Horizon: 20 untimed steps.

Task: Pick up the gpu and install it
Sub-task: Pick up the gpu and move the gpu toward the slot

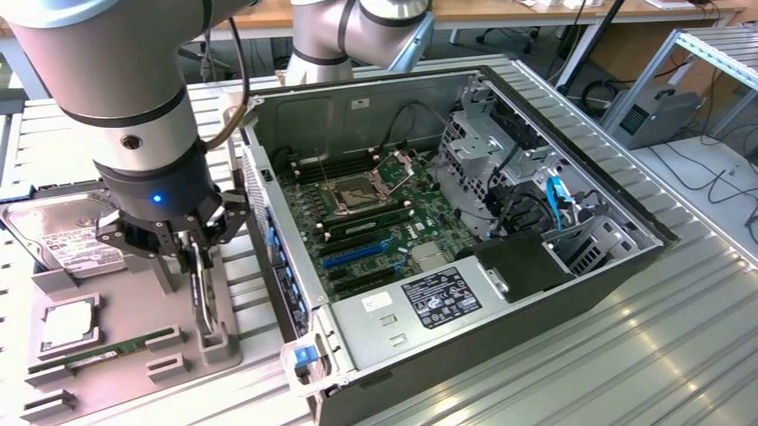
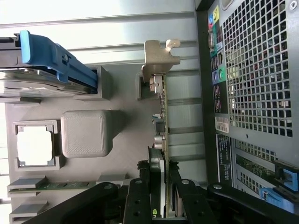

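Pincer (image 1: 195,271) of black metal hangs at the lower left of the exterior view, under the big grey robot arm (image 1: 119,98). It is closed to a narrow gap and holds the gpu (image 2: 160,121), a thin flat card with a silver metal end bracket (image 2: 161,56). One black finger (image 2: 141,191) presses on each flat side of the card.

The gpu stands on its thin edge. It looks like it sits in its slot in the grey plastic tray (image 1: 130,382), not lifted yet.

Its long line runs up and down the exterior view, along the near wall of the open black computer case (image 1: 616,266). The pincer grips near the middle. The silver bracket is at one end, away from the pincer.

The case lies just to the right of the pincer in the exterior view. Inside it, the green board (image 1: 391,222) has one long blue slot, beside black ones. These slots run across the card's long line, not along it.
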Tool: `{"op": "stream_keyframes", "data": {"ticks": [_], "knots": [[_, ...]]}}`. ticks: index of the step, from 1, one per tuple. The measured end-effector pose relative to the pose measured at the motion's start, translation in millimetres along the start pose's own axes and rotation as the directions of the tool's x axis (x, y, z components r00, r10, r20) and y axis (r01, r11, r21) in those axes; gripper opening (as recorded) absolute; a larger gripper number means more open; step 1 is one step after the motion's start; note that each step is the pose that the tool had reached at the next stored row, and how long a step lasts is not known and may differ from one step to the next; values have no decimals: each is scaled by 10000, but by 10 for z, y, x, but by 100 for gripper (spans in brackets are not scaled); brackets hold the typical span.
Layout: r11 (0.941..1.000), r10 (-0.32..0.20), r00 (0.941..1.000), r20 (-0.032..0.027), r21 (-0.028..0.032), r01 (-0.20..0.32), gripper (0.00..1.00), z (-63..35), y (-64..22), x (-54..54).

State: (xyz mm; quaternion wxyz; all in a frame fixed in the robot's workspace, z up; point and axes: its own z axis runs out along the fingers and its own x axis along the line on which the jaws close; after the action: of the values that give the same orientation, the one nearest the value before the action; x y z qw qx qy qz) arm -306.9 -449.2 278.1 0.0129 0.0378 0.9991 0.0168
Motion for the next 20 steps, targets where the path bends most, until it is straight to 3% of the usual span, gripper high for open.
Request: {"op": "stream_keyframes", "data": {"ticks": [20], "knots": [[10000,0,10000,0,1,0,27,-113,4,-3]]}}
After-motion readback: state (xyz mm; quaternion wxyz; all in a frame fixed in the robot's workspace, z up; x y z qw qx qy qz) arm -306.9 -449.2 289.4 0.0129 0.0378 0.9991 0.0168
